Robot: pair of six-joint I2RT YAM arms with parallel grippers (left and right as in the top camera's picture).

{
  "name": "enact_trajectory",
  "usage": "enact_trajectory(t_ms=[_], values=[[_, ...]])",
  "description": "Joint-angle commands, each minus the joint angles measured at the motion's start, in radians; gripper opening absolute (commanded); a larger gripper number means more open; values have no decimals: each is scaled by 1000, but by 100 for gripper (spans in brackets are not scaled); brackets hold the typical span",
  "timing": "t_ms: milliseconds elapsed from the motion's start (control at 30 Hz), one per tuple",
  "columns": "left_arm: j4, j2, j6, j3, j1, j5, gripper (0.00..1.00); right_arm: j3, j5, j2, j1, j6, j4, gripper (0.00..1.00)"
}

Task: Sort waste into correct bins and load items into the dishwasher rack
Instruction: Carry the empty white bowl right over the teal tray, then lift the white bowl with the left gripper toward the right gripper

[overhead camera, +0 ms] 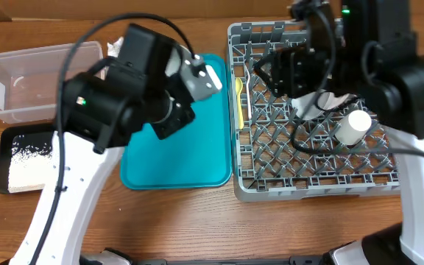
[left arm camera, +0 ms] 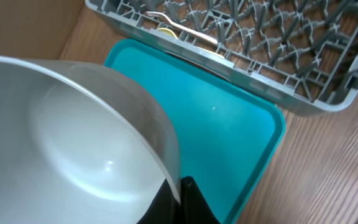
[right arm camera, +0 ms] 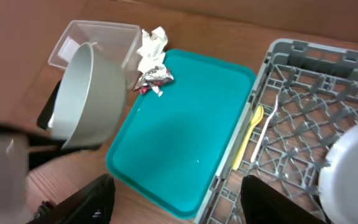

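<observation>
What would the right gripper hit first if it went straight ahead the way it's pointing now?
The right gripper would likely meet the teal tray first, near the dishwasher rack; depth is unclear.

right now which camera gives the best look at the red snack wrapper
Right wrist: the red snack wrapper lies in full sight at the teal tray's far corner, beside the crumpled napkin. Overhead, the left arm covers that spot. The left wrist view does not take it in.
</observation>
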Motion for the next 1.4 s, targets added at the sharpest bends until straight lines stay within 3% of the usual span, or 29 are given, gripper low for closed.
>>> enact_trajectory(t_ms=[0,67,133,233,333,400,500,633,700,967,1167,1367], values=[[-7,-10,27,20,-12,-72,4,2,-20,43,2,-18,23,68],[-27,-12,72,21,-12,12,4,2,-105,51,2,-47,63,68],[-20,-18,39,23,-9,7,4,2,-31,51,-8,13,80,69],[55,-42,-99,42,26,33,4,2,-30,51,-35,69,99,69],[202,-85,-310,68,86,203,4,2,-51,51,-43,119,126,70],[223,-98,-307,68,102,324,4,2,-77,51,-43,119,132,70],[182,-100,-228,68,107,377,4,2,-79,51,-45,118,144,70],[18,-100,73,68,106,442,4,2,-101,51,-45,52,148,70],[-32,-100,182,68,106,517,4,2,-216,51,-44,-62,152,70],[6,-113,191,68,121,656,4,2,-274,51,-53,-100,148,73],[-10,-114,195,68,210,788,4,2,-307,51,-62,-100,163,73],[-235,-102,507,68,176,751,4,2,-328,51,-32,-100,143,72]])
